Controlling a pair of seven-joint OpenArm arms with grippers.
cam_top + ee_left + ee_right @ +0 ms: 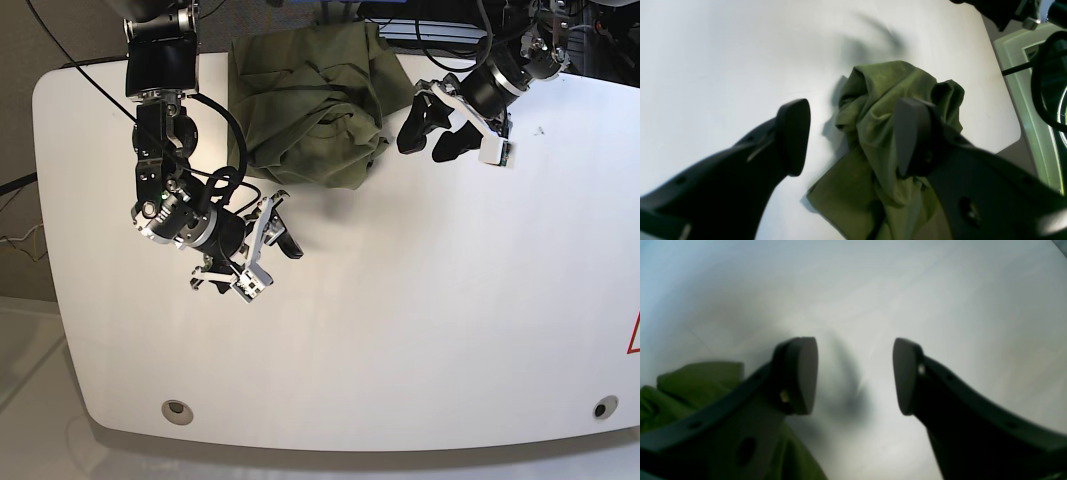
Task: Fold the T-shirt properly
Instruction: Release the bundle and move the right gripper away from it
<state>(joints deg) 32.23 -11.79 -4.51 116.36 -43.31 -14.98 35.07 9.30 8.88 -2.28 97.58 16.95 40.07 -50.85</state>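
— Both claws first: what do you see?

— Left gripper (pixel 851 136) is spread wide and holds nothing; I see the T-shirt (pixel 880 133) bunched just beyond its fingertips. Right gripper (pixel 855 375) is also wide and empty over the bare table (pixel 940 306).

— And the shirt?

— From my base view it's a crumpled heap at the table's 12 o'clock edge, so I can't tell its long axis or facing. Left gripper (pixel 435 125) hangs at its 3 o'clock; right gripper (pixel 250 250) sits toward 7 o'clock.

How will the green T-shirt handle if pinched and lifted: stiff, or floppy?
Probably floppy: the T-shirt lies bunched in soft folds on the table. A single pinch would likely trail loose cloth. The table looks smooth, so pushing may slide or bunch it rather than flatten it.
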